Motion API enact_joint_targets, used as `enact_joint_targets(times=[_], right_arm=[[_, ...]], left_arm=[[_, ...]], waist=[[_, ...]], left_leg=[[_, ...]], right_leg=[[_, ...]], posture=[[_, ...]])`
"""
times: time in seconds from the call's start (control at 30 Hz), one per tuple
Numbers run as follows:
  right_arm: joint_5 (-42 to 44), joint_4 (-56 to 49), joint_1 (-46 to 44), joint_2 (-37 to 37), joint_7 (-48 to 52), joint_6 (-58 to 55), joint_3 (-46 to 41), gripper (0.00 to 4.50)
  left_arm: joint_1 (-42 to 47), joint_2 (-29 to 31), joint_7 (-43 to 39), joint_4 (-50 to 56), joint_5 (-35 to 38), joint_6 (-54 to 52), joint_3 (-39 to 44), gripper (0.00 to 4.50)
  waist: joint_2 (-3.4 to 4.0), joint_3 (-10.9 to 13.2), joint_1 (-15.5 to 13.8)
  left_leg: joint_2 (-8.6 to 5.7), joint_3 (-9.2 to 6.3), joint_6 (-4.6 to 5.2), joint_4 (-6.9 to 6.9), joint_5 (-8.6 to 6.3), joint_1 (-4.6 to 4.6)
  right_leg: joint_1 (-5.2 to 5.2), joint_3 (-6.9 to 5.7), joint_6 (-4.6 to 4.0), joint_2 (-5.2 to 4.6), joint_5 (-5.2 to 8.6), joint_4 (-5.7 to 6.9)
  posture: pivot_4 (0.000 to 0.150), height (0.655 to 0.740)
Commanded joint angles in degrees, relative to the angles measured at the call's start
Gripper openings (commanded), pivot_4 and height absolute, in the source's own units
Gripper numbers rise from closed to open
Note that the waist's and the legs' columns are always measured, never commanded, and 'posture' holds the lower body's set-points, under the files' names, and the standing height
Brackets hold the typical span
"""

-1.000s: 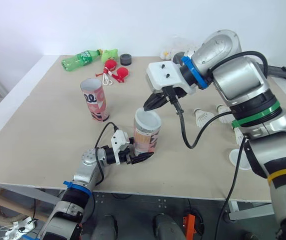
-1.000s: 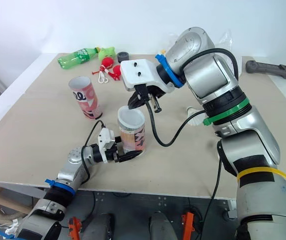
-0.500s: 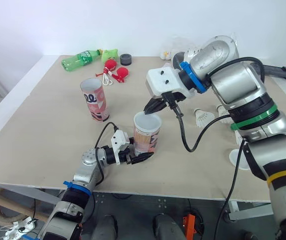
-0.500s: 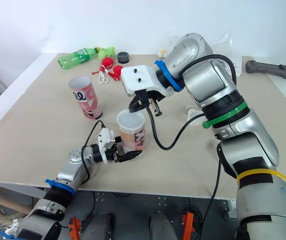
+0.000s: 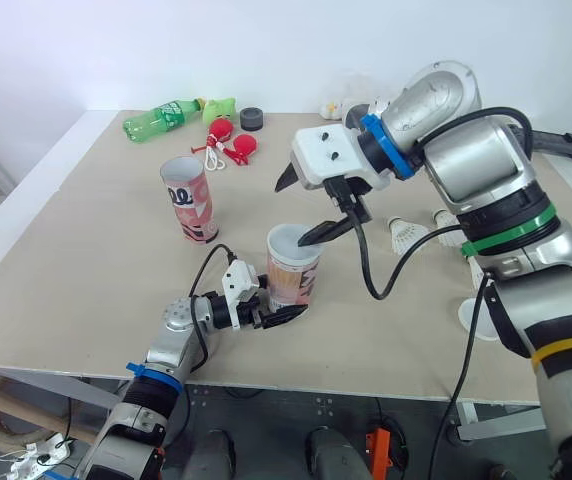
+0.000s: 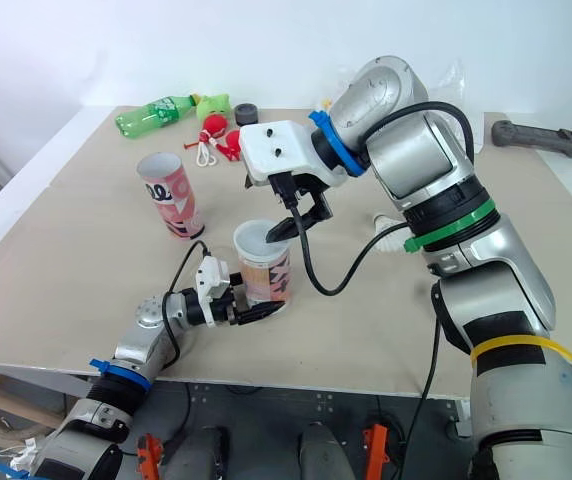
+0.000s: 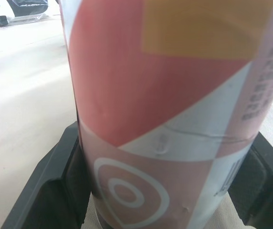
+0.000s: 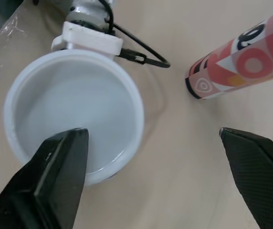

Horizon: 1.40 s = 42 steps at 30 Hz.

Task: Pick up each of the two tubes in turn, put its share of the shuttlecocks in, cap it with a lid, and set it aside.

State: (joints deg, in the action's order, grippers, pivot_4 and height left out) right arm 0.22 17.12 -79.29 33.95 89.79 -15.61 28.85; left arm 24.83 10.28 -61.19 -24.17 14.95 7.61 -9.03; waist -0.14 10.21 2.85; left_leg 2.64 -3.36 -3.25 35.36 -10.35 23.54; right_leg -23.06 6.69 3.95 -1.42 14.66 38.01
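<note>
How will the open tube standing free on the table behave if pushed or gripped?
The open tube is tall on a narrow base, so a push near its rim would probably tip it. Once lying, its round wall would likely roll. With no lid, its mouth may flex if squeezed hard.

The pale desk [image 5: 76,270] holds many things. At the far side lie a green bottle [image 5: 161,120] on its side, a small black ring [image 5: 252,119] and some red toys [image 5: 231,141] with a white string. An open tube [image 5: 189,198] stands upright on the left. A second tube [image 5: 291,275], with a white cap [image 5: 294,240] on top, stands near the front edge. On the right lie a few shuttlecocks [image 5: 403,235] and a round white lid [image 5: 471,318].
</note>
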Motion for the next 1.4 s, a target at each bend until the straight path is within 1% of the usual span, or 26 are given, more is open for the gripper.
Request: enact_joint_targets(times=[0.03, 0.13, 0.17, 0.2, 0.3, 0.37, 0.4, 0.57, 0.77, 1.13, 1.4], right_arm=[[-0.04, 1.74, -4.04, -0.41, -0.02, 1.07, -3.32, 4.46], [2.55, 0.89, -4.94, -0.16, 1.73, -0.57, -4.41, 3.60], [3.48, 0.20, -4.89, 0.03, 2.28, -1.35, -4.49, 3.16], [4.06, -0.29, -4.83, 0.18, 2.59, -1.89, -4.47, 2.49], [10.12, -5.11, -3.32, 3.08, 2.71, -4.97, -1.41, 1.07], [11.96, -7.08, -2.26, 4.47, 2.71, -6.22, 0.32, 0.12], [12.45, -7.64, -1.89, 4.89, 2.71, -6.62, 0.92, 0.05], [13.39, -9.98, 0.29, 5.76, 2.71, -7.37, 3.87, 0.05], [11.18, -10.57, 2.51, 5.25, 2.71, -6.15, 6.23, 0.05], [7.38, -10.56, 4.38, 4.82, 2.71, -4.57, 9.10, 0.05], [5.55, -10.83, 5.95, 5.09, 2.71, -3.62, 9.76, 0.05]], left_arm=[[-1.77, 0.16, 0.36, -2.52, -1.98, -1.33, -1.64, 3.09], [-1.78, 0.24, 0.30, -2.54, -2.00, -1.40, -1.63, 3.09], [-1.81, 0.26, 0.30, -2.51, -1.99, -1.41, -1.61, 3.09], [-1.84, 0.28, 0.29, -2.46, -1.98, -1.43, -1.60, 3.09], [-1.88, 0.28, 0.32, -2.45, -1.95, -1.43, -1.57, 3.09], [-1.88, 0.29, 0.30, -2.48, -1.93, -1.45, -1.56, 3.09], [-1.89, 0.29, 0.29, -2.50, -1.93, -1.46, -1.56, 3.09], [-1.97, 0.29, 0.24, -2.42, -1.92, -1.64, -1.60, 3.09], [-2.12, 0.23, 0.42, -2.22, -1.94, -1.79, -1.59, 3.09], [-2.48, 0.12, 0.60, -1.93, -1.93, -1.86, -1.55, 3.09], [-2.50, 0.18, 0.64, -1.73, -1.99, -2.02, -1.55, 3.09]], waist=[[0.00, 0.00, -0.02], [0.00, 0.00, -0.05], [0.00, 0.00, -0.05], [0.00, 0.00, -0.04], [0.00, 0.00, -0.06], [-0.01, 0.00, -0.03], [-0.01, 0.00, 0.00], [-0.01, 0.00, 0.04], [-0.01, 0.00, 0.01], [-0.06, -0.06, 0.01], [-0.42, -0.49, 0.01]], left_leg=[[0.00, -0.01, 0.00, 0.00, 0.00, 0.02], [0.00, -0.01, 0.00, -0.01, 0.00, 0.05], [0.00, -0.01, 0.00, -0.01, 0.00, 0.05], [0.00, -0.01, 0.00, -0.01, 0.00, 0.05], [0.00, -0.02, 0.00, -0.01, 0.00, 0.08], [0.00, -0.02, 0.00, -0.01, 0.00, 0.11], [0.00, -0.01, 0.00, -0.01, 0.00, 0.10], [0.00, -0.02, 0.00, 0.00, 0.00, 0.11], [0.00, -0.03, 0.00, 0.00, 0.00, 0.16], [0.00, -0.03, 0.00, 0.00, 0.00, 0.14], [0.01, -0.03, -0.01, -0.01, -0.01, 0.09]], right_leg=[[-0.01, -0.01, 0.00, 0.00, 0.00, 0.00], [-0.04, -0.01, 0.01, 0.00, 0.00, 0.00], [-0.04, -0.01, 0.02, 0.00, -0.01, 0.00], [-0.03, -0.01, 0.04, 0.00, -0.02, 0.00], [-0.07, -0.01, 0.01, 0.00, -0.01, 0.00], [-0.07, -0.01, -0.03, 0.00, 0.03, 0.00], [-0.08, 0.00, -0.05, -0.01, 0.05, 0.00], [-0.10, -0.01, -0.06, 0.00, 0.04, 0.00], [-0.14, -0.02, 0.06, 0.00, -0.03, 0.00], [-0.12, -0.02, 0.01, 0.00, 0.01, 0.00], [-0.08, -0.03, -0.08, 0.00, 0.07, 0.00]], posture=[[0.150, 0.7400], [0.150, 0.7400], [0.150, 0.7400], [0.150, 0.7400], [0.150, 0.7400], [0.150, 0.7400], [0.150, 0.7400], [0.150, 0.7400], [0.150, 0.7400], [0.150, 0.7400], [0.150, 0.7400]])
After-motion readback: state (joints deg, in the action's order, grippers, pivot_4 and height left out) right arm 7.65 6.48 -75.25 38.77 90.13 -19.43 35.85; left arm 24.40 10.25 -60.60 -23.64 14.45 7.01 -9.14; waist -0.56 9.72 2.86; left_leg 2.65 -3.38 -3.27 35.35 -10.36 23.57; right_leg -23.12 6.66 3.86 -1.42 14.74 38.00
